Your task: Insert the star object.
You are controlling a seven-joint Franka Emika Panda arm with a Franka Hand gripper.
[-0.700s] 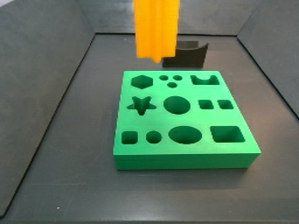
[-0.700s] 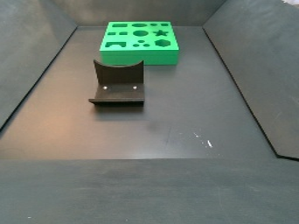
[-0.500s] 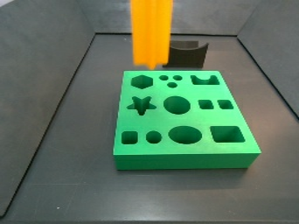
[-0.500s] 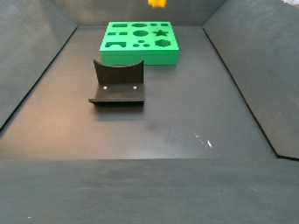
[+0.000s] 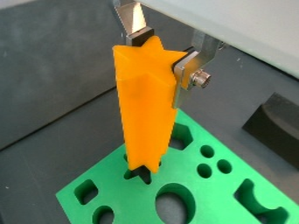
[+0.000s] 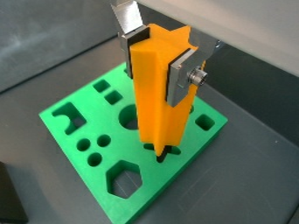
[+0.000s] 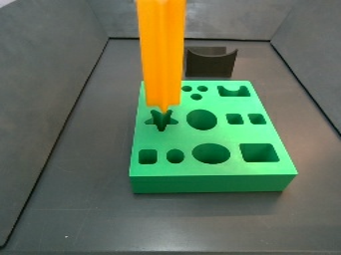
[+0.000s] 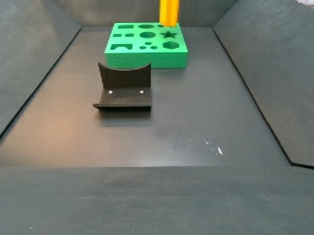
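Note:
The star object (image 7: pixel 162 55), a tall orange ridged prism, hangs upright over the green block (image 7: pixel 273 177). Its lower end hangs a little above the star-shaped hole (image 7: pixel 162 123) on the block's left side. My gripper (image 5: pixel 162 54) is shut on the prism's upper end, one silver finger (image 5: pixel 135 22) on each side. Both wrist views show this grip, with the gripper (image 6: pixel 160 57) above the block (image 6: pixel 70 122). In a side view only the prism's lower part (image 8: pixel 170 11) shows above the block (image 8: pixel 147 59). The gripper itself is out of both side views.
The dark fixture (image 8: pixel 123 88) stands on the floor, apart from the block, and shows behind it in a side view (image 7: pixel 210 60). The block has several other shaped holes, such as a round one (image 7: pixel 201 120). Dark walls enclose the floor on both sides.
The star object has come down and shifted sideways, from high above the block's back edge to a little above the star-shaped hole. The gripper stays shut on it.

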